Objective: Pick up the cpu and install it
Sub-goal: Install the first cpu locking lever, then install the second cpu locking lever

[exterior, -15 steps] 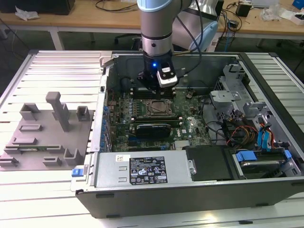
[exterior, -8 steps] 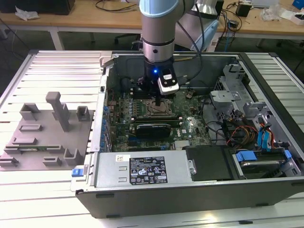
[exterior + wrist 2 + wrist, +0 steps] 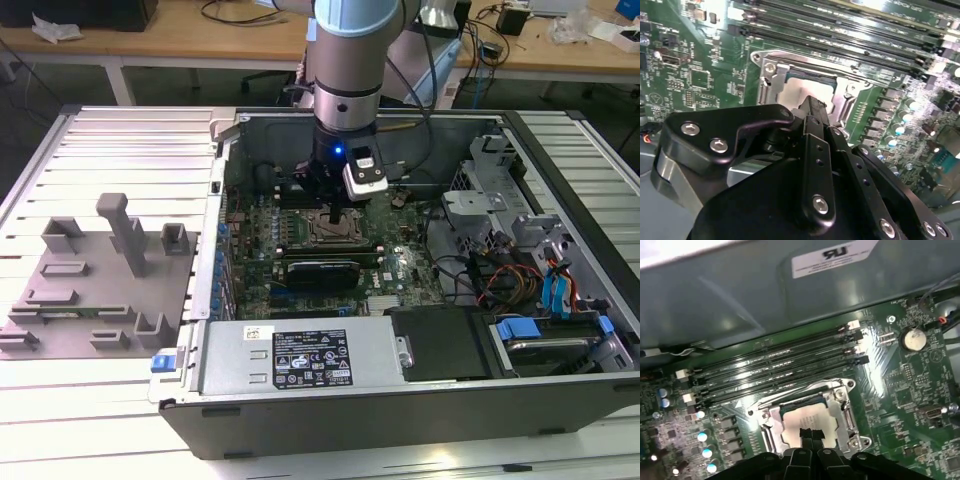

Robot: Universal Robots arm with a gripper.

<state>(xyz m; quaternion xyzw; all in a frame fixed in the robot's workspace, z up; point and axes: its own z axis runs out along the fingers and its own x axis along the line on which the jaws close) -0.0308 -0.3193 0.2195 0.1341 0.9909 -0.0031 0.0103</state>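
Our gripper [image 3: 811,434] hangs just above the socket [image 3: 807,415], its fingers pressed together with nothing between them that we can see. The cpu [image 3: 802,421] lies flat inside the socket, under the fingertips. We judge the placing is done; beyond the socket run the memory slots [image 3: 775,372].

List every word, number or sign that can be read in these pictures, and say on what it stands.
Power supply label, exterior view: print too small to read.
White label on the grey case wall, first wrist view: the reversed "RU" mark; small print not readable.
Motherboard markings, second wrist view: too small to read.
cpu top, first wrist view: no readable print.
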